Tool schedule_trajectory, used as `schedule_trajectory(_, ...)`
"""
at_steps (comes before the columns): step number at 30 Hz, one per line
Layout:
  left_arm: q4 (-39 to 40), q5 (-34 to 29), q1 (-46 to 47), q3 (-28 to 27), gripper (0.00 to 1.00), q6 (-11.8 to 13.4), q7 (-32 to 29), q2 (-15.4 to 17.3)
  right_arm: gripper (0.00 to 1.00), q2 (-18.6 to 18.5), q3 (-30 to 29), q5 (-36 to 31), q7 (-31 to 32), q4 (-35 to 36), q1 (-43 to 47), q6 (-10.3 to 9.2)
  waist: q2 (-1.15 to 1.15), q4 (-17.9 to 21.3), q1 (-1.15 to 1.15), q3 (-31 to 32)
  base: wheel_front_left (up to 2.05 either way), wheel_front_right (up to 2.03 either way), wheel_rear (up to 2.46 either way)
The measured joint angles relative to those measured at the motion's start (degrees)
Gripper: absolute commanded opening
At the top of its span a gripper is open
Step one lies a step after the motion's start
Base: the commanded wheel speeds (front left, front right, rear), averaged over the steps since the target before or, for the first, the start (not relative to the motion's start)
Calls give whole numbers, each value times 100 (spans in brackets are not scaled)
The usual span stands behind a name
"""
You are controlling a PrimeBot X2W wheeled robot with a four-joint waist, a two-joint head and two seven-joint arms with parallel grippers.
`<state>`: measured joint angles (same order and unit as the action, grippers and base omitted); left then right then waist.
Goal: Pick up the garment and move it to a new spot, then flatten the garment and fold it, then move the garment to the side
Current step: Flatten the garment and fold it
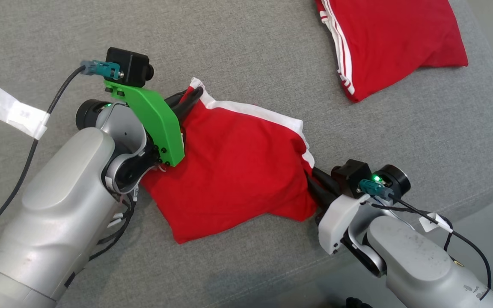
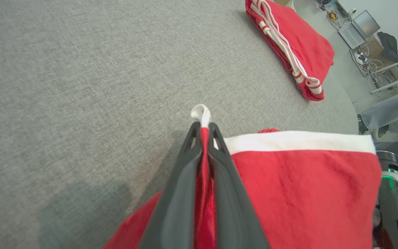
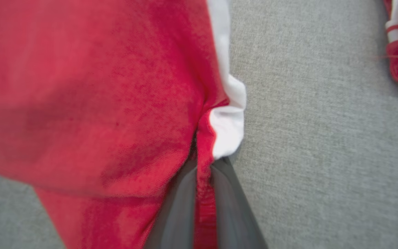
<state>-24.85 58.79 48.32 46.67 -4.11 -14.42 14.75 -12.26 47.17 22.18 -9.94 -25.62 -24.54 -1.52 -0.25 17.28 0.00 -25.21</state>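
Note:
A red garment (image 1: pixel 233 167) with a white band along its far edge lies between both arms on the grey surface (image 1: pixel 246 51). My left gripper (image 1: pixel 193 96) is shut on the garment's left corner, where a white tip (image 2: pixel 200 114) pokes out past the fingers (image 2: pixel 219 155). My right gripper (image 1: pixel 313 179) is shut on the right corner. In the right wrist view the red cloth (image 3: pixel 98 103) and its bunched white band (image 3: pixel 228 131) sit just beyond the dark fingers (image 3: pixel 230 207).
A second red garment (image 1: pixel 387 42) with white stripes lies folded at the far right of the surface, also in the left wrist view (image 2: pixel 292 45). White tape (image 1: pixel 9 107) is stuck at the left. The surface's rounded edge (image 1: pixel 482 188) runs close behind my right arm.

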Motion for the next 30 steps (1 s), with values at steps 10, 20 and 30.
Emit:
schedule_trajectory(10,656,74,506,-710,0,-145,710,134,0,-736,-611,53,-98,112,-458,-118,0,-343,0,300,0,0,0)
schedule_trajectory(20,1081,443,893,-1129,0,-151,414,635,0,-1315,-860,207,334,1032,-1394,310,0,-894,0,660,0,0,0)
schedule_trajectory(30,837,432,1878,-1733,0,-82,293,1202,0,-766,-1136,249,1267,1176,-3785,490,0,-1345,0,598,0,0,0)
